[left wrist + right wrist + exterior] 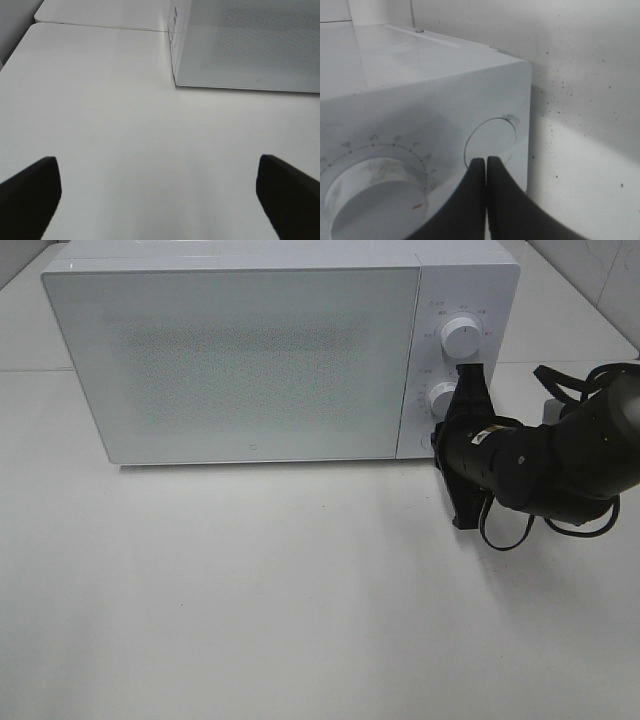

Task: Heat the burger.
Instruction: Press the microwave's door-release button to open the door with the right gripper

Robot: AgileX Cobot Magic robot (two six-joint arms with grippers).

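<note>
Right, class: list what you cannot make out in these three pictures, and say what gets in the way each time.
- The burger: in no view; the microwave door, shut and cloudy, shows nothing inside.
- Round button: exterior high view, mostly hidden behind the right gripper; right wrist view leaves contact unclear.
- Markings round the upper dial: exterior high view, too small.
- Left gripper: left wrist view, the frame edge cuts off its fingers.

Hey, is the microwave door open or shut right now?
Shut. The door lies flush with the control panel, with no gap showing.
</note>
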